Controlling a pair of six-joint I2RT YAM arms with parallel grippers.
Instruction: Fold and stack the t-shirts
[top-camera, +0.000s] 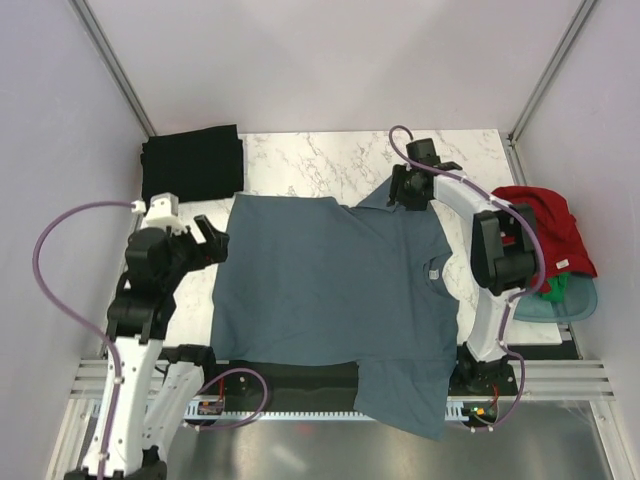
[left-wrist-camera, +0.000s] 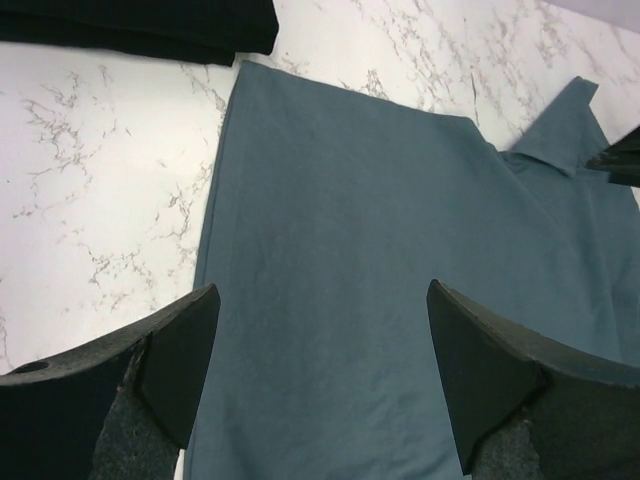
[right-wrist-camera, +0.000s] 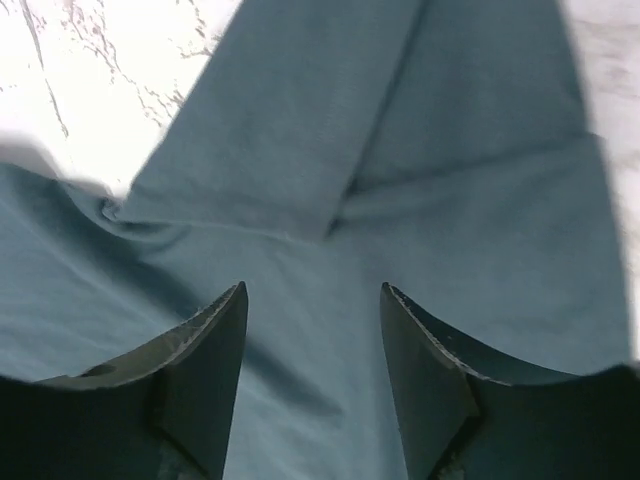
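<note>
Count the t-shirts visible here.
4. Blue-grey shirt spread across the table centre; black shirt folded at the far-left corner; red shirt heaped in the tub at right, green shirt peeking out beneath it. The tub may hide more.

Overhead view looks down; both wrist views closely share the blue-grey t-shirt (top-camera: 330, 290).

T-shirts, four: slate blue-grey tee (top-camera: 330, 290), black tee (top-camera: 192, 160), red tee (top-camera: 545, 225), green tee (top-camera: 555, 289). Pale blue tub (top-camera: 575, 305), one, right. Grippers, two: left gripper (top-camera: 213, 241), right gripper (top-camera: 408, 190).
</note>
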